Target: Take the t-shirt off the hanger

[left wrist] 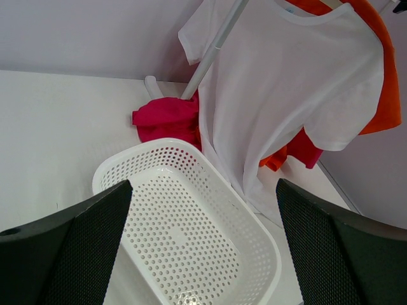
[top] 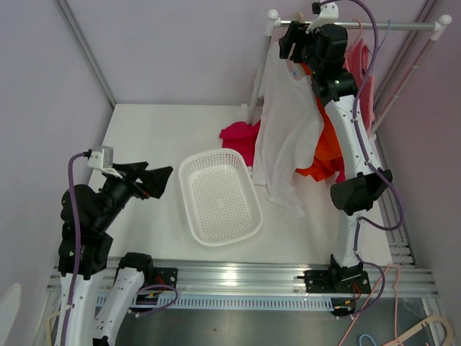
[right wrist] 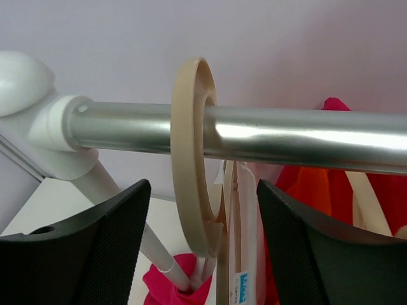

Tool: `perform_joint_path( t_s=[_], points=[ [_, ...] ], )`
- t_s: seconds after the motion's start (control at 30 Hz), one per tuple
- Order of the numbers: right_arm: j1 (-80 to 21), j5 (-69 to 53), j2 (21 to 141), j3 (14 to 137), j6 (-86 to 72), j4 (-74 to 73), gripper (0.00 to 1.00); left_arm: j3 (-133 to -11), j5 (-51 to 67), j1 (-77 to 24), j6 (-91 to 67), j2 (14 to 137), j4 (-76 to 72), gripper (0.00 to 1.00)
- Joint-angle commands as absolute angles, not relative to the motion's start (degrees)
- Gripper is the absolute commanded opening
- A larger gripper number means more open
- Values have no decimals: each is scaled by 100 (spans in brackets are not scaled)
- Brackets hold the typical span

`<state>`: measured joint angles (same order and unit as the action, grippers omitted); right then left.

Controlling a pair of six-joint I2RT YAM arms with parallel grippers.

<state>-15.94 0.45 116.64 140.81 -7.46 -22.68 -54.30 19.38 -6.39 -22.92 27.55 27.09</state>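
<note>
White t-shirt hung on its hanger at the rail; right pincer was at the hook, left pincer high over the counter.
The beige hanger hook was looped over the metal rail near its left end cap. The right pincer was level with the hook, jaws apart with one finger on either side of it and a visible gap on each side, so nothing was gripped. The shirt hung full length in front of an orange garment, its hem reaching down beside a white perforated basket. A pink garment lay crumpled on the counter at the rack's foot. The left pincer stood wide and empty, facing the basket.
</note>
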Motion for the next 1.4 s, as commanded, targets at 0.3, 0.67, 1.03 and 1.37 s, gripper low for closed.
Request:
perform_joint_path(
  t_s=[0.3, 0.67, 1.03, 1.37],
  points=[
    [-1898, 984, 11742, 14265, -369, -2101, 66, -5361, 1828, -633, -2241, 2760, 2479, 99],
    [-1942, 1485, 11356, 14002, -281, -2338, 62, -5273, 1872, -633, -2232, 2716, 2487, 99],
    [-1881, 1319, 11320, 13991, -369, -2338, 43, -5256, 1846, -633, -2189, 2646, 2522, 100],
    [-1731, 1011, 11584, 14282, -659, -2505, 29, -5247, 1802, -633, -2153, 2637, 2575, 100]
  ],
)
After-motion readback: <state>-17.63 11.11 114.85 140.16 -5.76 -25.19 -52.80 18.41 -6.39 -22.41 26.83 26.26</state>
